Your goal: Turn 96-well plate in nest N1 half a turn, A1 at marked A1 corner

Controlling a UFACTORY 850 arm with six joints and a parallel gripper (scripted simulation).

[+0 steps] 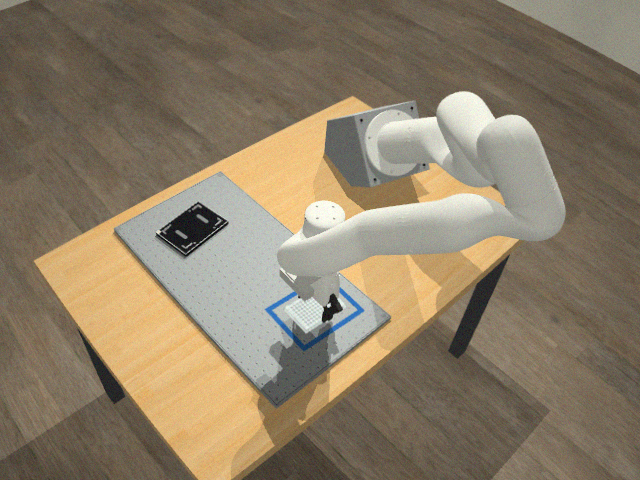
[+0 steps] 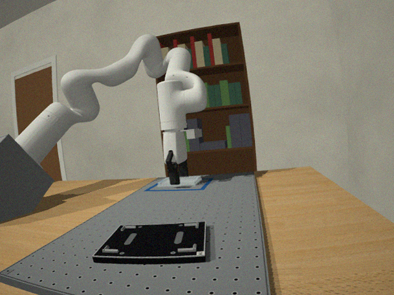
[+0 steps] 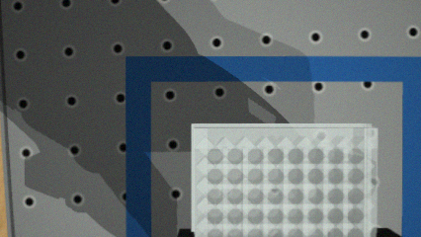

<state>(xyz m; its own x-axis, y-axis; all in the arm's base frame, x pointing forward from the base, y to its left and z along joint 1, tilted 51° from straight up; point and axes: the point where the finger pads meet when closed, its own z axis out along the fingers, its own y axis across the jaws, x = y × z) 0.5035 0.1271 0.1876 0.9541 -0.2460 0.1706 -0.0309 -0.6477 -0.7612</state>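
The clear 96-well plate [image 1: 305,313] [image 2: 193,180] [image 3: 284,178] is inside the blue marked rectangle [image 1: 281,322] [image 2: 178,189] [image 3: 138,148] at the near end of the grey board, just above its surface. My gripper [image 1: 311,311] [image 2: 178,176] [image 3: 284,233] points straight down and is shut on the plate across its width, one black finger on each long side. The black plate nest N1 [image 1: 192,227] [image 2: 150,242] lies at the other end of the board with nothing in it, and its white locators show.
The grey perforated board [image 1: 222,289] [image 2: 233,224] [image 3: 74,74] lies on a wooden table [image 1: 129,330] [image 2: 326,221]. The arm's grey base block [image 1: 351,149] [image 2: 11,179] stands at the table's back. A bookshelf [image 2: 221,91] stands behind the table.
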